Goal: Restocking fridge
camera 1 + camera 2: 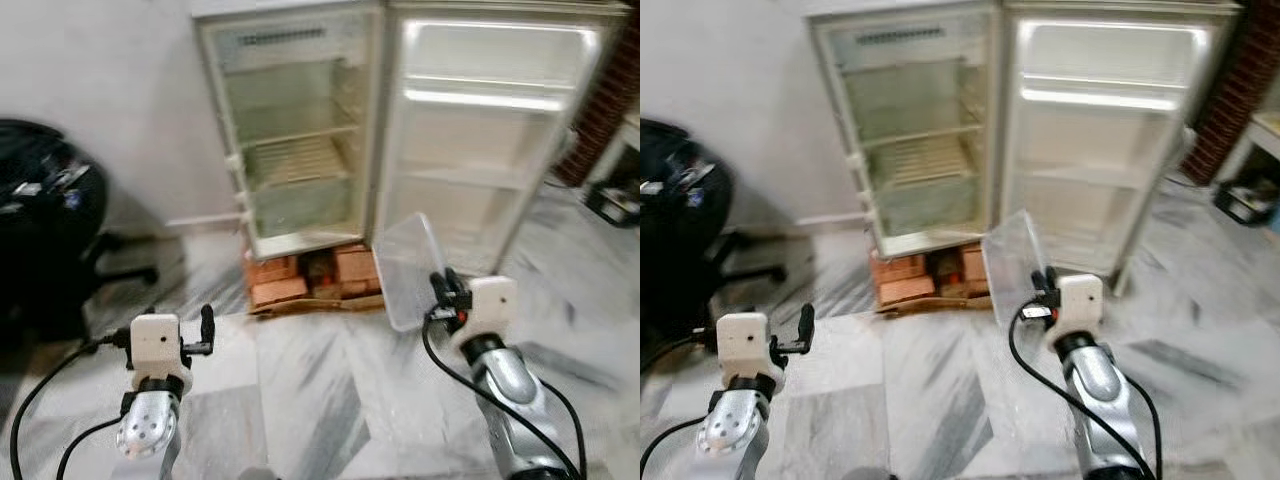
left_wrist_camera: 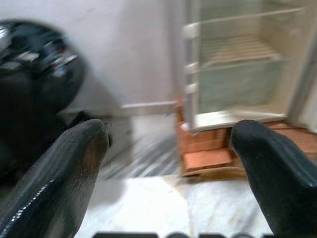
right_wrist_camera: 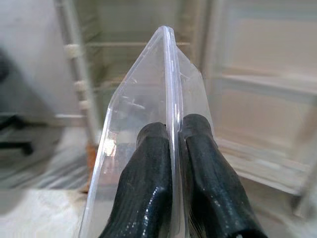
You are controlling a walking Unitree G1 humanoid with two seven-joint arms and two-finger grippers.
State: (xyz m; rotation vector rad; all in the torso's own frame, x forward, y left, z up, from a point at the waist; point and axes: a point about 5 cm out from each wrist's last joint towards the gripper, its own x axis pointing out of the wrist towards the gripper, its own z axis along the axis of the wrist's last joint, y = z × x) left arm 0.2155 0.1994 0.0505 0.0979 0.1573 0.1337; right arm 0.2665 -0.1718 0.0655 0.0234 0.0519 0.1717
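Observation:
A small white fridge (image 1: 295, 140) stands ahead on a stack of red bricks (image 1: 300, 278), its door (image 1: 480, 130) swung wide to the right. Its wire shelves look bare. My right gripper (image 1: 440, 292) is shut on the edge of a clear plastic tray (image 1: 408, 268), held upright in front of the door; in the right wrist view both fingers (image 3: 148, 173) pinch the clear plastic tray (image 3: 148, 99) between them. My left gripper (image 1: 206, 328) is raised at the lower left, open and holding nothing, with its fingers (image 2: 59, 168) spread wide apart in the left wrist view.
A black office chair (image 1: 45, 215) piled with dark things stands at the left by the white wall. A brick wall (image 1: 610, 90) and a dark object (image 1: 612, 203) lie at the far right. Grey marble floor (image 1: 320, 390) stretches between me and the fridge.

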